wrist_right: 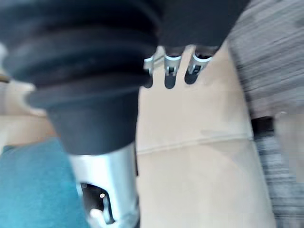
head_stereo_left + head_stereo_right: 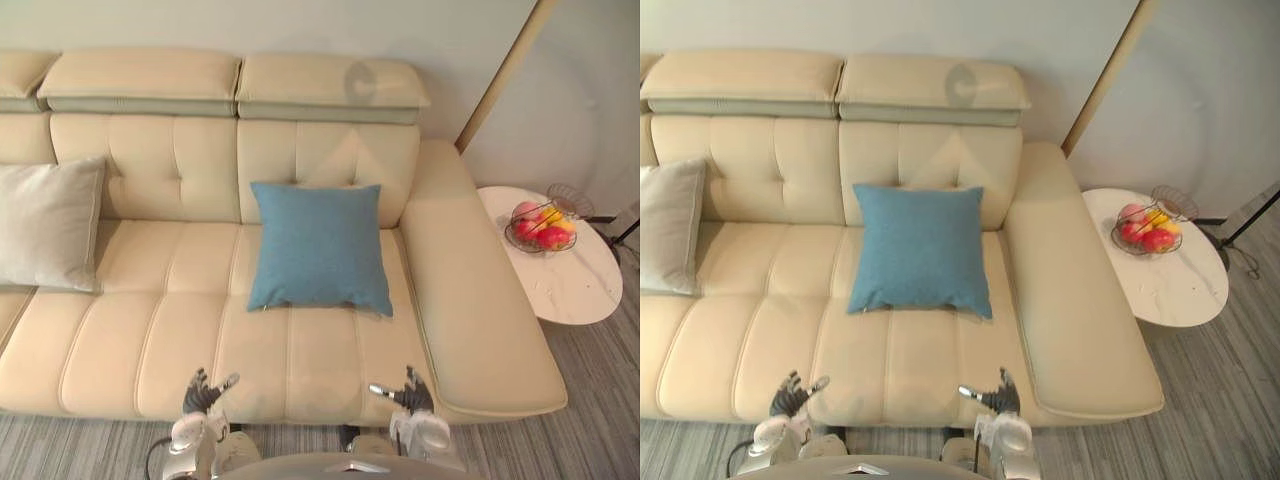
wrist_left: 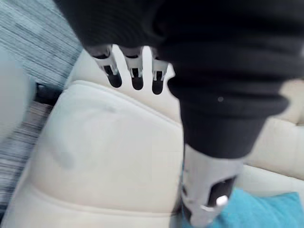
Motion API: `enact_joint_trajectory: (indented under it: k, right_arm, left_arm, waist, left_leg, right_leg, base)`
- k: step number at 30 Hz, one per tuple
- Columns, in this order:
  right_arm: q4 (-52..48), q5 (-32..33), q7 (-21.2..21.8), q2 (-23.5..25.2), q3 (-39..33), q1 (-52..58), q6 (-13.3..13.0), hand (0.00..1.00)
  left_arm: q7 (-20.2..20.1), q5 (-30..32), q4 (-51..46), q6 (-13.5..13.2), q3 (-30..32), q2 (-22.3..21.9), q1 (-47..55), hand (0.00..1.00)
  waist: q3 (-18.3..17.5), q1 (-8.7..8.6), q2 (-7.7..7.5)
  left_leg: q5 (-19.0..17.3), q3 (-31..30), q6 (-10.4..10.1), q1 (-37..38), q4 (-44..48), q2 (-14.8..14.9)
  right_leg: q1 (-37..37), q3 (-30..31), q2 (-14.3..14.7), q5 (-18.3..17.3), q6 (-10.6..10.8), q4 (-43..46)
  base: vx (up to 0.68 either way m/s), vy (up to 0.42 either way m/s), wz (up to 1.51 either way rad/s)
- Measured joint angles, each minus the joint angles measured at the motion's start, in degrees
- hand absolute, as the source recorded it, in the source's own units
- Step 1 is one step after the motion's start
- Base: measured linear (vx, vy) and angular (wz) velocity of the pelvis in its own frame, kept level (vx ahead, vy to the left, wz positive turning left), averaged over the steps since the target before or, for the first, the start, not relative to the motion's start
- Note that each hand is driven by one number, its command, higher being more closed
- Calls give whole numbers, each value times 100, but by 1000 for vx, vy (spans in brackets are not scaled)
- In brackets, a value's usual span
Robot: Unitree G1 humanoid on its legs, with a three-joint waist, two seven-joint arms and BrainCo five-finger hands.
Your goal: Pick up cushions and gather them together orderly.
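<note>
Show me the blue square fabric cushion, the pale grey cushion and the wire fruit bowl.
Blue square fabric cushion [image 2: 318, 245], left eye view, its middle.
Pale grey cushion [image 2: 48, 225], left eye view, its middle.
Wire fruit bowl [image 2: 510, 236], left eye view, left rim.

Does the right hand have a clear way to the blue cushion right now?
Probably yes: the right hand is open and empty at the front edge of the sofa, with bare seat between it and the blue cushion.
</note>
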Motion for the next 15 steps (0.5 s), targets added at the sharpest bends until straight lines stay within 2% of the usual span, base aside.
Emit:
enact_joint_trajectory:
  k: [4, 5, 6, 7, 8, 9, 10, 11, 12, 13, 15]
  right_arm:
    - [158, -49, -6, 23, 37, -98, 21, 0]
    - [154, -45, -15, 35, 45, -132, 21, 0]
    - [144, -39, -23, 30, 114, -289, 15, 0]
    - [145, -39, -24, 0, 152, -347, 14, 0]
    - [128, -38, -36, -71, 159, -524, 10, 0]
    - [134, -39, -49, 3, 159, -510, -6, 0]
    - [173, -39, -45, 105, 162, -424, 0, 0]
    - [174, -40, -47, 140, 160, -410, -1, 0]
    - [182, -40, -46, 191, 159, -362, -2, 0]
    - [184, -47, -44, 190, 142, -437, -7, 0]
    - [177, -48, -52, 145, 150, -511, -14, 0]
  left_arm:
    - [31, 183, 105, -1, 66, 95, -151, 0]
    - [61, 183, 94, -1, 110, 128, -204, 0]
    - [138, 164, 82, 4, 251, 124, -295, 0]
    - [167, 164, 81, 10, 290, 92, -296, 0]
    - [248, 99, 27, 8, 358, 17, -311, 0]
    - [329, 20, -51, 9, 342, 36, -350, 0]
    - [389, -73, -169, 1, 319, 69, -344, 0]
    - [398, -99, -201, -2, 319, 81, -335, 0]
    - [406, -161, -240, -2, 323, 109, -290, 0]
    - [405, -213, -270, 4, 356, 96, -268, 0]
    - [404, -269, -271, 5, 354, -30, -239, 0]
  waist:
    - [173, 14, -102]
    - [226, 15, -172]
    - [278, 100, -230]
    - [281, 151, -171]
    - [394, 151, -62]
    - [443, 99, -21]
    - [419, 128, -120]
    - [416, 154, -167]
    - [378, 205, -257]
    - [336, 215, -320]
    - [268, 312, -165]
  left_leg:
    - [-62, 95, -2, -32, 205, -22]
    - [-222, 163, 51, -205, 494, -10]
    - [-490, 152, 290, -526, 1000, -38]
    - [-520, 122, 432, -637, 1093, 38]
    - [-529, 202, 426, -751, 1219, 190]
    - [-545, 83, 453, -798, 1323, 183]
    - [-545, -13, 453, -823, 1417, 146]
    - [-543, -23, 450, -828, 1439, 130]
    - [-492, -31, 382, -898, 1566, 102]
    - [-443, -70, 345, -1023, 1686, 90]
    - [-316, -95, 442, -1114, 1478, 168]
  right_leg:
    - [-68, 52, -23, 98, -20, 154]
    - [-183, 16, -28, 194, -137, 216]
    - [-350, -7, -34, 429, -595, 68]
    - [-352, -52, -15, 441, -783, -41]
    - [-647, -608, -130, -23, -756, 1074]
    - [-794, -996, -346, -644, -584, 2607]
    - [-639, -1114, -509, -882, -463, 3406]
    - [-573, -1119, -565, -947, -411, 3571]
    - [-427, -1109, -686, -1106, -264, 3769]
    - [-386, -1188, -637, -1229, -33, 3544]
    - [-197, -1212, -413, -1364, 152, 2758]
  base:
    - [7, 17, -16]
    - [-67, 39, -64]
    - [-82, 38, -76]
    - [-97, 48, -89]
    - [-121, 38, -28]
    - [-84, 26, 4]
    - [-93, -31, 36]
    - [-50, -82, 20]
    - [-143, -155, 12]
    - [-187, -142, 10]
    - [-211, -138, -15]
